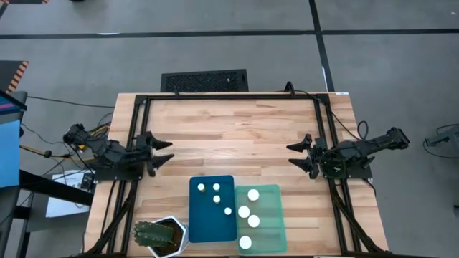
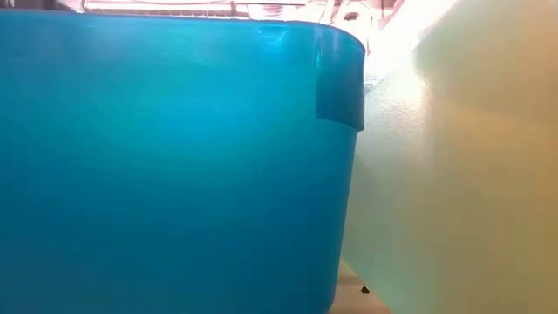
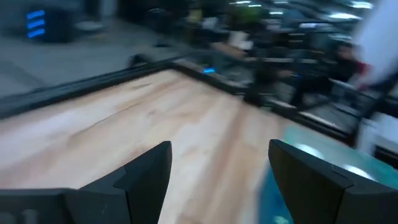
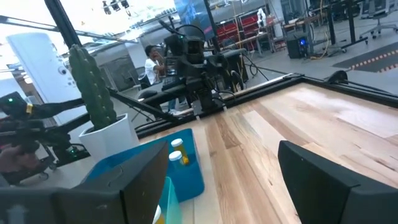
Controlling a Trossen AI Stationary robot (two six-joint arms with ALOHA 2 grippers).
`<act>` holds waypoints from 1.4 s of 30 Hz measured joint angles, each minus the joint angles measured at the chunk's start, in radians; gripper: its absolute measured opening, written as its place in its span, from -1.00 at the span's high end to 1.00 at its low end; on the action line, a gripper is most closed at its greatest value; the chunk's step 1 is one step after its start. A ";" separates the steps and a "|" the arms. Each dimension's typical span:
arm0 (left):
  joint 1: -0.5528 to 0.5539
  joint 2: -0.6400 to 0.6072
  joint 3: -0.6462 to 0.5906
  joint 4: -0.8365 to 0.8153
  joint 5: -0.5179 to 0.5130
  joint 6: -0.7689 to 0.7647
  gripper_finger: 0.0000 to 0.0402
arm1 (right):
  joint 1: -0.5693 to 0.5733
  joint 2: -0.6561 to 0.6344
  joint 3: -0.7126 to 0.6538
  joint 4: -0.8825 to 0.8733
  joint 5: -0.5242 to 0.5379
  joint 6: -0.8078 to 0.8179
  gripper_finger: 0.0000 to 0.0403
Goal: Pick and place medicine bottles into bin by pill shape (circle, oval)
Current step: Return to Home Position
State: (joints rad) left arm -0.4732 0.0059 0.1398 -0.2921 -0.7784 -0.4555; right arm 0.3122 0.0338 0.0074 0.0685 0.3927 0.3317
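**Blue tray up close, 8 vials sorted, both claws empty**

Blue tray [image 2: 174, 174] wall fills most of the low view, with the mint green tray [image 2: 453, 174] pressed against its side. From above, the 2 trays sit side by side at the near edge of the wooden table [image 1: 237, 129], beside a spiky potted plant [image 1: 159, 235].

The medicine bottles [image 1: 216, 199] all stand inside the trays, white caps up: 4 in the blue one and 4 in the green one. No bottle shows on the bare wood.

The left gripper [image 1: 166, 152] sits at the table's left edge with its fingers spread and nothing between them. The right gripper [image 1: 292, 155] mirrors it at the right edge, also spread and empty. Both are well apart from the trays. Judging by this, the sorting looks finished and the arms are at or near their rest poses.

If a vial needed moving, it should handle as a light, stiff plastic cylinder. Its smooth round wall could slip or roll, and it could tip over if nudged. The safest hold looks to be across the orange body just under the cap, coming from above, with the neighbouring caps kept clear.
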 joint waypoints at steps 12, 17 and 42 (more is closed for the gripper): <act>0.001 -0.001 -0.071 0.161 0.473 0.339 -0.30 | 0.000 0.002 0.000 -0.002 -0.001 0.000 -0.54; 0.001 0.010 -0.096 0.235 0.645 0.398 -0.30 | 0.000 0.005 0.001 -0.002 -0.001 0.000 -0.54; 0.001 0.022 -0.096 0.223 0.740 0.489 -0.30 | 0.000 0.005 0.001 -0.002 -0.001 0.000 -0.54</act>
State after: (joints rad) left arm -0.4725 0.0277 0.0441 -0.0689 -0.0380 0.0338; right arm 0.3119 0.0391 0.0086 0.0662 0.3916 0.3321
